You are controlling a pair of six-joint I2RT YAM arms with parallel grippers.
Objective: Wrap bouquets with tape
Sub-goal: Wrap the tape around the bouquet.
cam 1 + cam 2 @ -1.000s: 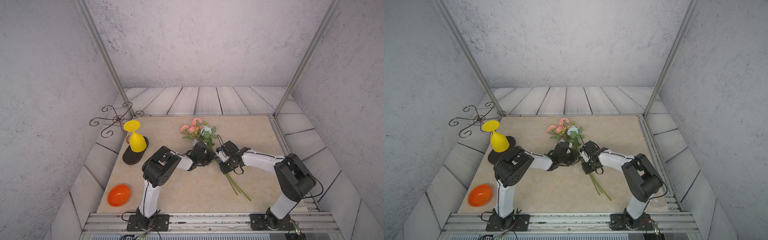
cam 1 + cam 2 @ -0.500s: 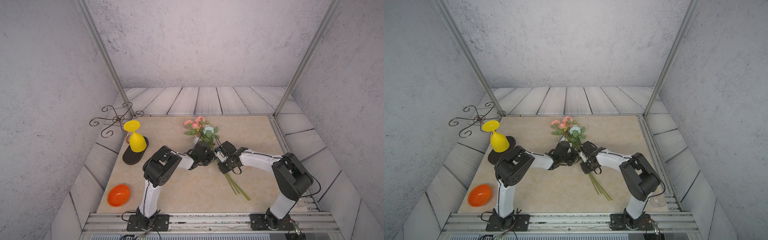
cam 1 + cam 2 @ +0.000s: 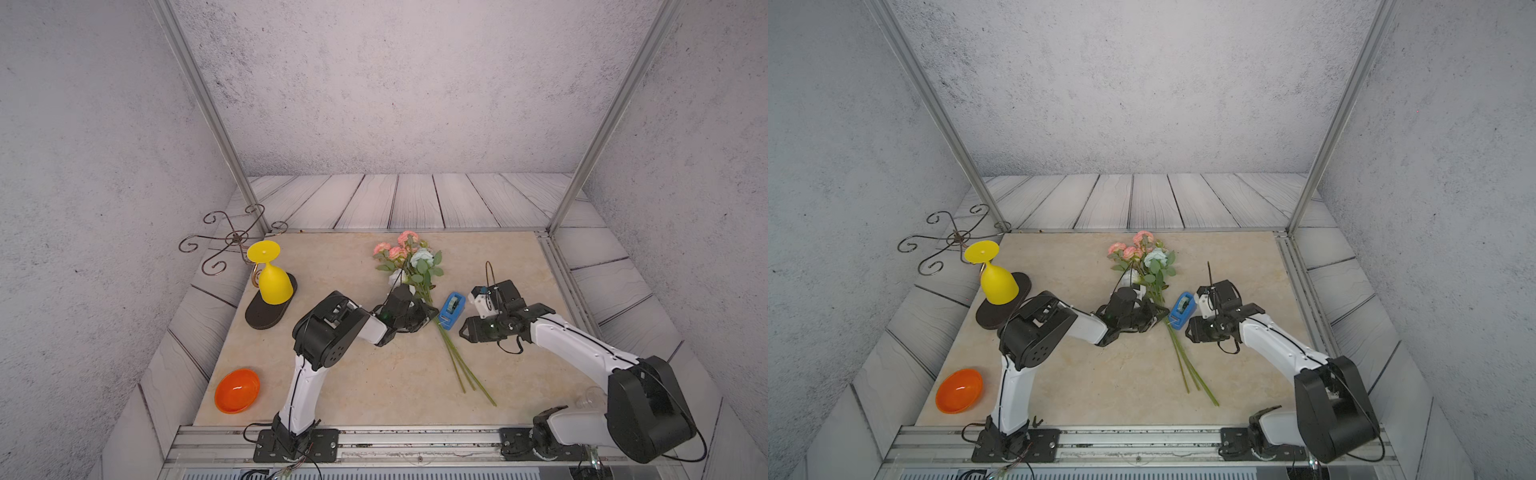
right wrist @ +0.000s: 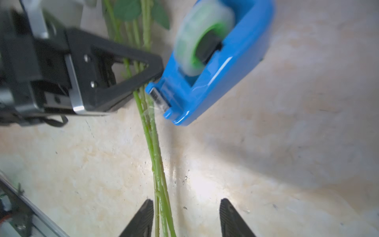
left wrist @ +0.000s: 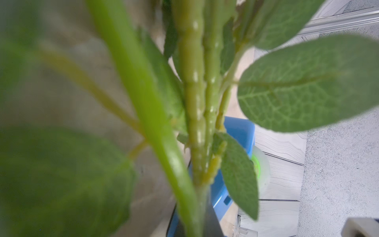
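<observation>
In both top views the left arm (image 3: 305,386) rises from its base at lower centre, folds at the elbow and reaches rightward to mid-frame. The left gripper (image 3: 428,316) is clamped on the bouquet (image 3: 420,259) stems. The right arm (image 3: 573,343) stretches from lower right toward centre. The right gripper (image 4: 187,217) points left with its jaws apart.

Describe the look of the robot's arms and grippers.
The left arm and right arm have white rounded links between bulky black joint housings, with thin black cables looping alongside. The left gripper and right gripper have black, wedge-shaped fingers; the left's are open triangular frames on a silver bracket.
</observation>
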